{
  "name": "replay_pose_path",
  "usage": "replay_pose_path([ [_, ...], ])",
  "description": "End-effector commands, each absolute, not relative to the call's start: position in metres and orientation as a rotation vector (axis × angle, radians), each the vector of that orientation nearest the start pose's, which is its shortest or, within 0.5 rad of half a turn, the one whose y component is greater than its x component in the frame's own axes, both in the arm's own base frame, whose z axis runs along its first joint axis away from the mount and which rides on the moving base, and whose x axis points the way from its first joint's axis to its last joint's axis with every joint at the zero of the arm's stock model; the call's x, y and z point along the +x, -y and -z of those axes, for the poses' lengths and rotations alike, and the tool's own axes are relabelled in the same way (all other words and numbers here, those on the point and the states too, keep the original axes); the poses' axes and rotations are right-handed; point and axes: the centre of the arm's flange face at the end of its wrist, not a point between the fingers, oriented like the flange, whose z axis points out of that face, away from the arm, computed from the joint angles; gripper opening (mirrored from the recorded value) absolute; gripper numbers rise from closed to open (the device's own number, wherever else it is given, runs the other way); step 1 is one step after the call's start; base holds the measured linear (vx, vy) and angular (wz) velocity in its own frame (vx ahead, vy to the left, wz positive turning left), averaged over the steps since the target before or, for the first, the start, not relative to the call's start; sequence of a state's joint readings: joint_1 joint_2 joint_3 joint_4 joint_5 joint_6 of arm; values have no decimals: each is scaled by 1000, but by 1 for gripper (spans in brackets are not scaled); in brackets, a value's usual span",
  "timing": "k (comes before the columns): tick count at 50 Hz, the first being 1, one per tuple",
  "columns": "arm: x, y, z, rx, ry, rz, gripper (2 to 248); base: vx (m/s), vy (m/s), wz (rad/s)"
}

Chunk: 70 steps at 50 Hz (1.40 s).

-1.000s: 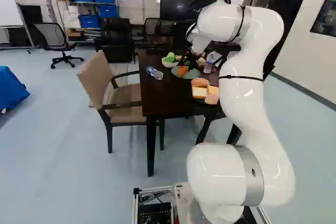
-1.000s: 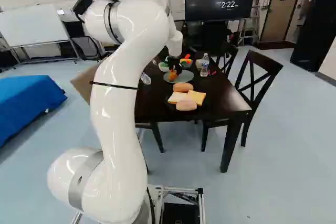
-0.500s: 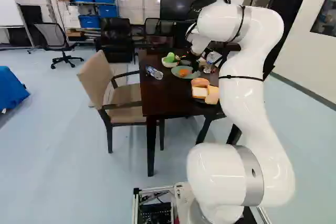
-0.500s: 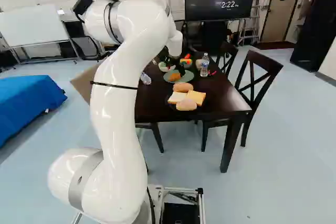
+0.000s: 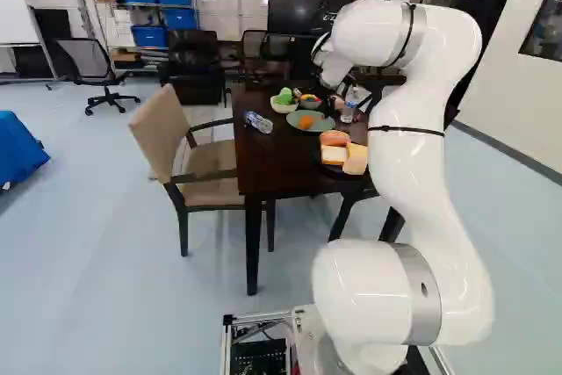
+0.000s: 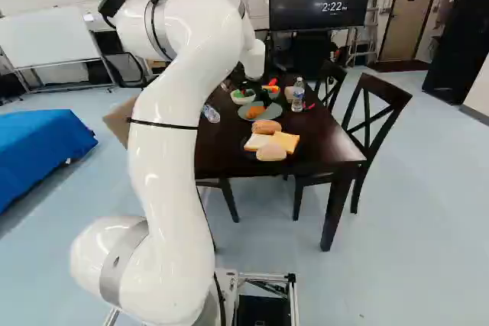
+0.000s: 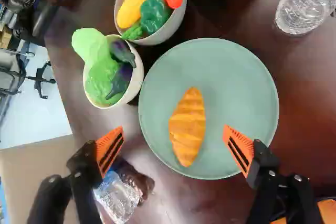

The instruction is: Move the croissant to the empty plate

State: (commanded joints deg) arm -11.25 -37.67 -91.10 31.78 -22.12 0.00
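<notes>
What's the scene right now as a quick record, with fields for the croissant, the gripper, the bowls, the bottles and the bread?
croissant: lying alone on the green plate, ungripped
gripper: open, over the plate, fingers apart with the croissant between them in view
bowls: two beside the plate, one with green and purple vegetables, one with yellow, red and green
bottles: one upright, one on its side
bread: slices and rolls on a dark plate
</notes>
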Motion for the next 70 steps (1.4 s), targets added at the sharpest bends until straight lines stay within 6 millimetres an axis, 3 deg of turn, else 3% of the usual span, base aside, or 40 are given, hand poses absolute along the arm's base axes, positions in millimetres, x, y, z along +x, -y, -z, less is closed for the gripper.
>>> replay_pose_path([
  [61, 690, 119, -548, -2547, -848, 939, 247, 0, 0, 0],
  [70, 687, 112, -548, -2551, -836, 932, 247, 0, 0, 0],
])
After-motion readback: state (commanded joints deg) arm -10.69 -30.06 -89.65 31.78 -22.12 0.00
